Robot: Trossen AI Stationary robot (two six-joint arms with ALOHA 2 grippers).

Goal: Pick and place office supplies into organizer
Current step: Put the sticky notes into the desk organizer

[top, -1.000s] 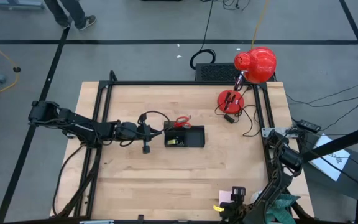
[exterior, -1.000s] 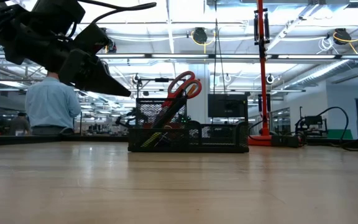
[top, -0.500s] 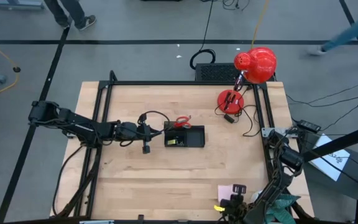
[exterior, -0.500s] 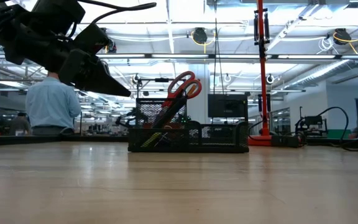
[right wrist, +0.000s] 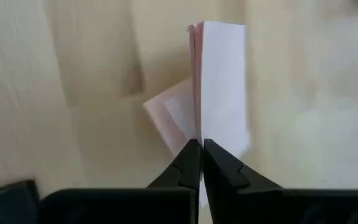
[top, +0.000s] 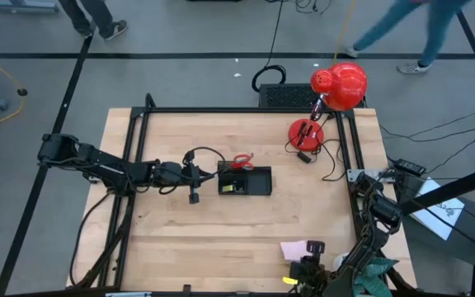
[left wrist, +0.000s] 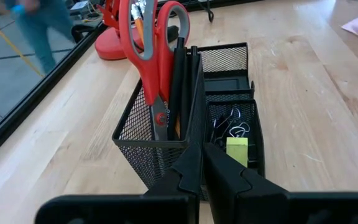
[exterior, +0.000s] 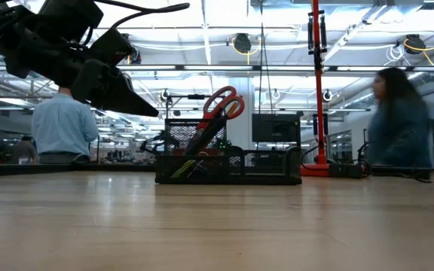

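The black mesh organizer [top: 246, 182] stands mid-table on its base. Its tall compartment holds red-handled scissors [left wrist: 149, 50] and black pens [left wrist: 180, 87]. A low compartment holds clips [left wrist: 232, 127] and a small yellow piece [left wrist: 237, 149]. My left gripper [left wrist: 202, 165] is shut, hovering just off the organizer's left end [exterior: 173, 143]. It is raised above the table in the low view [exterior: 138, 102]. At the near edge my right gripper [top: 307, 259] is shut on the pink sticky-note pad [top: 293, 248]. My right gripper pinches one edge of the pink sticky-note pad [right wrist: 199, 134] between its two fingers, which come steeply from above. The pad stands edge-on beyond the fingertips, its sheets [right wrist: 222, 74] fanning apart, with a loose sheet [right wrist: 169, 118] bent aside. Whether its far end is on the wood does not show.
A red desk lamp [top: 339, 85] with its round base [top: 306, 132] and cables stands at the far right. Black frame rails [top: 246, 110] run along the table's far, left and right sides. A person [exterior: 398, 124] walks past beyond the table. Bare wood lies between the organizer and the near edge.
My right gripper has shut on the pink pad and tipped its wrist while rising slightly. The pad has come up on edge and shifted a little toward the table's left and far side. My left arm has kept still.
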